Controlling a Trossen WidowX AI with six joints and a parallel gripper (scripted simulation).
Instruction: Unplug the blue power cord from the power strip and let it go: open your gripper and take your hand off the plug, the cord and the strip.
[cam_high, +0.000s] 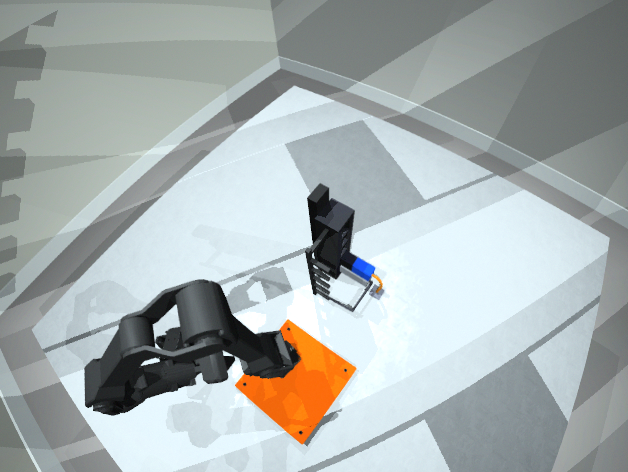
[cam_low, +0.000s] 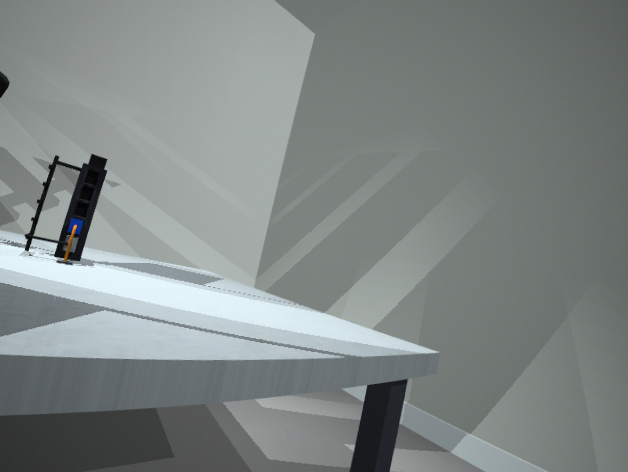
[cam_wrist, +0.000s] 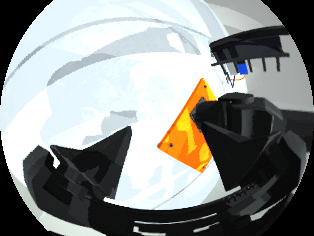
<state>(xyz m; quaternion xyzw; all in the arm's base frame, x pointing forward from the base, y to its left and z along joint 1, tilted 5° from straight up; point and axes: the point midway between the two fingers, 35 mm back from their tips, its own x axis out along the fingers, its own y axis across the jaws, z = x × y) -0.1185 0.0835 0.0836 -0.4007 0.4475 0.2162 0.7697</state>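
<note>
None of the task looks done yet: the blue plug (cam_high: 362, 266) sits in the lowest socket of the upright black power strip (cam_high: 332, 230). My gripper (cam_wrist: 166, 127), fingers spread wide and empty, hovers beside an orange plate (cam_high: 296, 385), well apart from the strip. Reaching, gripping, pulling and releasing all remain.

The top view looks steeply down from high above on the whole surface (cam_high: 456, 284). The exterior view sits low, near the surface's corner, far off. The wrist view peers closely past the claw (cam_wrist: 162, 154). All three share the power strip (cam_high: 332, 228).
</note>
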